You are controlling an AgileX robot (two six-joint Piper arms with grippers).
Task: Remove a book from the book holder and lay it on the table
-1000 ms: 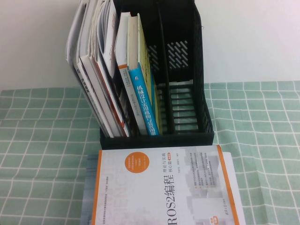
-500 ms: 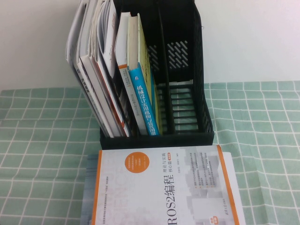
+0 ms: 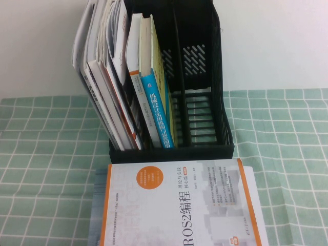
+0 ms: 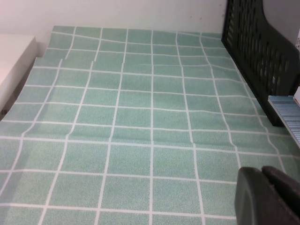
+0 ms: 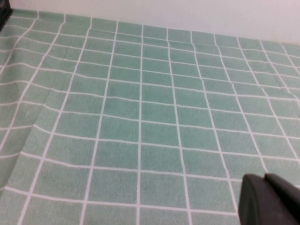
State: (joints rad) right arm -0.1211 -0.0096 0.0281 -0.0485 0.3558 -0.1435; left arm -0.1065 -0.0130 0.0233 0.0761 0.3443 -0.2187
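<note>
The black book holder (image 3: 205, 77) stands upright at the back middle of the mint-green gridded table (image 3: 46, 154). The book (image 3: 158, 115), with a blue spine, white characters and a pale yellow-green cover, stands in the holder among other books, next to an inner divider. Neither gripper shows in the high view. In the left wrist view my left gripper (image 4: 261, 169) is shut and empty, high over the cloth, with the holder's perforated side (image 4: 262, 51) ahead of it. In the right wrist view my right gripper (image 5: 265, 177) is shut and empty over bare cloth.
A white book with orange edges reading "ROS2" (image 3: 179, 205) lies flat on another book just in front of the holder; the lower book's blue-lined edge shows in the left wrist view (image 4: 287, 115). Several thin books and papers (image 3: 105, 66) lean in the holder's left compartment. A white wall stands behind.
</note>
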